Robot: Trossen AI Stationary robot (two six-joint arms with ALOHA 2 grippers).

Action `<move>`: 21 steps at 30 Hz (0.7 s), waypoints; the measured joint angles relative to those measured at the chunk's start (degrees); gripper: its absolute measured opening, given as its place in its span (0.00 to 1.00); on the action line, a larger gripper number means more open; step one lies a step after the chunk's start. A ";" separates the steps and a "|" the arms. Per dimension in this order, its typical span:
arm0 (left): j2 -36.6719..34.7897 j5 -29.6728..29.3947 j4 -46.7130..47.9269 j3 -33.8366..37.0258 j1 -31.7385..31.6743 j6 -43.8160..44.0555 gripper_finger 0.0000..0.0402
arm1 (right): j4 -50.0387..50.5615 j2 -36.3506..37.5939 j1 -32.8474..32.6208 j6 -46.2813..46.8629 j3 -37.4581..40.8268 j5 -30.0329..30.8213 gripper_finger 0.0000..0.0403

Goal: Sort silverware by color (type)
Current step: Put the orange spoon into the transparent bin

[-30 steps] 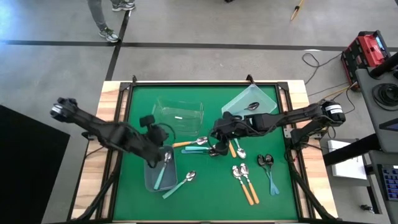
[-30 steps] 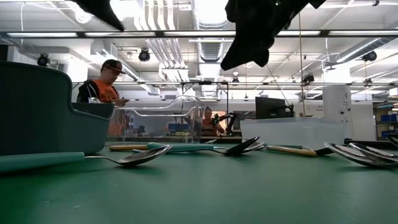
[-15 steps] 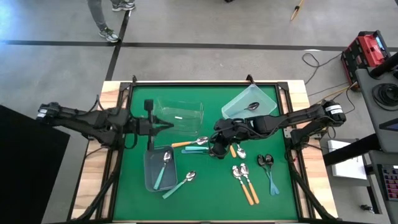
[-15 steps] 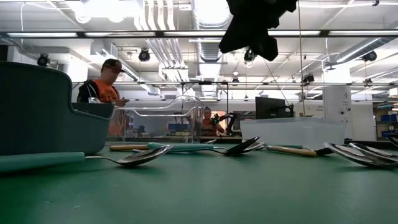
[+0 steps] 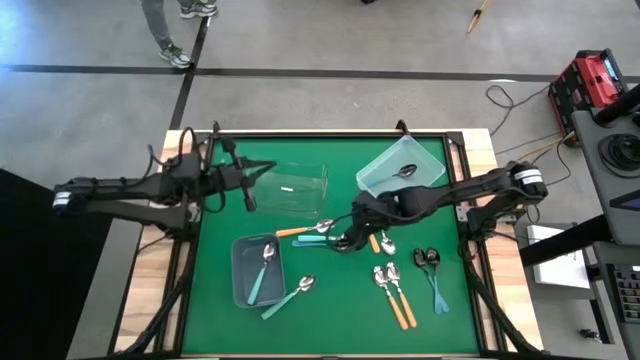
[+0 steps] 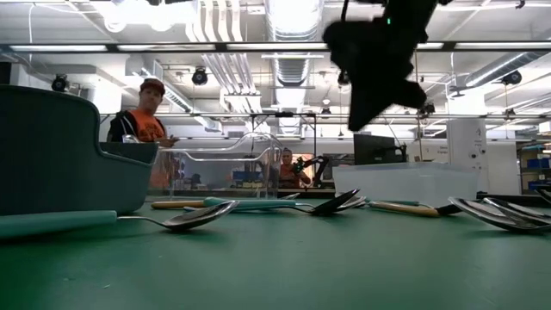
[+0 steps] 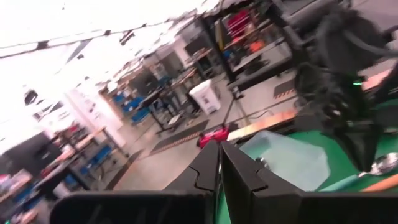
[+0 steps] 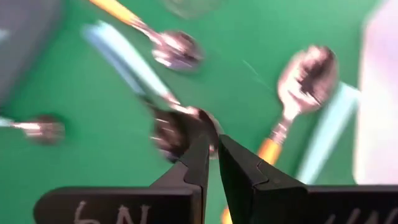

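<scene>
Small spoons with metal bowls lie on the green mat. At the centre are an orange one, a teal one and another orange one. Two orange ones and two teal ones lie nearer. One teal spoon lies in the grey bin and another lies beside it. My right gripper hovers shut above the centre spoons, clear of the mat in the low view. My left gripper is shut and empty, raised at the far left by the clear bin.
A pale blue bin at the far right holds one spoon. A raised black frame runs round the mat. A person stands in the room behind the table.
My left gripper has risen from over the grey bin and swung toward the table's far left, to beside the clear bin, turning to point level. My right gripper has gone down and a little toward the near edge, over the centre spoons. No spoon has moved.
</scene>
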State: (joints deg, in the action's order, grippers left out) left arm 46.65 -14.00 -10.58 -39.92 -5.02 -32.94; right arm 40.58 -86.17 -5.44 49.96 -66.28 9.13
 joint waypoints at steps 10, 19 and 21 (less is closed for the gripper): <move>2.90 -1.42 1.35 0.32 -2.33 1.90 0.00 | 5.61 -9.14 4.51 0.98 0.00 -1.36 0.07; 3.18 -9.63 1.21 0.32 -2.36 0.51 0.00 | 5.57 -12.21 5.61 1.06 0.02 -3.76 0.07; 3.13 -9.64 1.22 0.32 -2.36 0.43 0.00 | 5.48 -11.99 5.61 1.06 0.02 -3.72 0.07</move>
State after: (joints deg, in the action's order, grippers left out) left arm 49.78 -23.64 -9.37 -39.59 -7.38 -32.51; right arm 46.06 -98.16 0.16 51.03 -66.26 5.41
